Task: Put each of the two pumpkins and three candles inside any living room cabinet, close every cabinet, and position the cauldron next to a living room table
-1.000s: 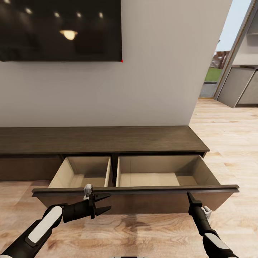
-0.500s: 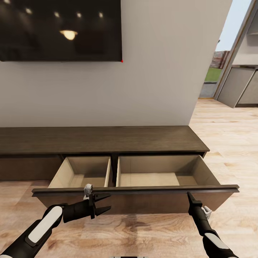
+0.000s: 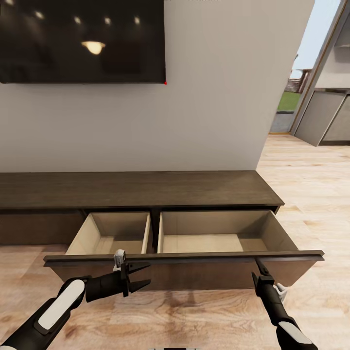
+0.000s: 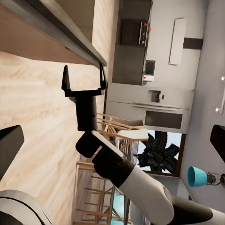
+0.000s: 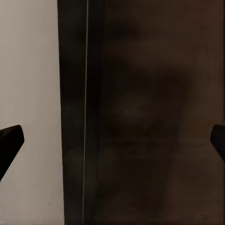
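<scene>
Head view: long dark brown wooden cabinet (image 3: 146, 190) stood with its pale-lined drawer pulled out, empty, likely ready for loading. Left gripper (image 3: 141, 275) and right gripper (image 4: 83, 80) spread wide, holding nothing, before the drawer's front edge.

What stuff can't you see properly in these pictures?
- Front floor of both drawer compartments: head view, hidden behind the raised drawer front.
- Cabinet left end: head view, cut off by the picture edge.
- Right gripper fingers: head view, seen edge-on, so their gap is unclear.
- Right wrist view: blurred dark wood up close.
</scene>
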Controlling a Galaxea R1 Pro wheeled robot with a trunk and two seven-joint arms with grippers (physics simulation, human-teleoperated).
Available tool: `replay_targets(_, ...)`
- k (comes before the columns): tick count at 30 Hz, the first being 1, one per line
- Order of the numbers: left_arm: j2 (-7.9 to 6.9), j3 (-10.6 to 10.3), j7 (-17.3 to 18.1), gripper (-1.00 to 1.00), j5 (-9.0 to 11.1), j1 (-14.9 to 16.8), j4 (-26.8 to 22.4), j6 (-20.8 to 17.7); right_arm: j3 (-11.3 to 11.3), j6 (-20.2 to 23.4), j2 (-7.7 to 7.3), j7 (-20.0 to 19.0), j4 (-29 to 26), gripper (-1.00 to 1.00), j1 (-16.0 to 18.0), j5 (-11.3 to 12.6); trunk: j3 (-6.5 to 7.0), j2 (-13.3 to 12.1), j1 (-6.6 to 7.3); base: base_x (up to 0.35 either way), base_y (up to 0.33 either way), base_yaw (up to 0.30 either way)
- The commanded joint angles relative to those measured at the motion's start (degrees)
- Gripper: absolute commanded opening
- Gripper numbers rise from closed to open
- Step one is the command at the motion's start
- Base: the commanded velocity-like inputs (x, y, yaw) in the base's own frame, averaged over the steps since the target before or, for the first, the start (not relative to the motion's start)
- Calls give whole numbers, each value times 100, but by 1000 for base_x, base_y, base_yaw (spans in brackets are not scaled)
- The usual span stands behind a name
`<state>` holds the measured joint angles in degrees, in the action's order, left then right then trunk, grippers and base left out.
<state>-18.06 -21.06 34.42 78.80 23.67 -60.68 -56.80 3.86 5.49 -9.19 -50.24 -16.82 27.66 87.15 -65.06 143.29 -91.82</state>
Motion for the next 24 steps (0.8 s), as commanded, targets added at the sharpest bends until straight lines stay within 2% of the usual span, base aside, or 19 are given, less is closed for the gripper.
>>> replay_targets(1, -5, -12, 29, 100, -5, 5, 3, -7, 19, 58, 1, -21, 4, 100, 3, 30, -5, 2, 2, -118, 0, 0)
replay_targets(13, -5, -12, 32, 100, -5, 5, 3, -7, -2, 76, -32, -11, -5, 100, 3, 26, -5, 2, 2, -156, 0, 0)
replay_targets(16, -5, -15, 31, 100, -5, 5, 3, -7, -8, 276, -37, -4, -5, 100, 3, 28, -5, 2, 2, -153, 0, 0)
replay_targets(18, 4, -39, 20, 100, -5, 6, -2, -4, -10, 887, -40, 3, -9, 100, 3, 15, -5, 2, 2, -125, 0, 0)
replay_targets(19, 11, -51, 19, 100, -5, 6, -4, -3, -11, 1036, -43, 3, -10, 100, 3, 11, -5, 2, 2, -95, 0, 0)
replay_targets(20, 41, -81, 15, 100, -10, 6, -14, 0, -17, 1524, -56, 12, -12, 100, 3, -13, -5, 2, 2, -49, 0, 0)
replay_targets(21, 53, -91, 17, 100, -11, 6, -17, 0, -20, 1806, -63, 16, -6, 100, 3, -26, -5, 2, 2, -31, 0, 0)
replay_targets(24, 70, -100, 30, 100, -9, 6, -22, -3, -39, 2430, -98, 28, -2, 100, 3, -59, -5, 2, 2, -12, 0, 0)
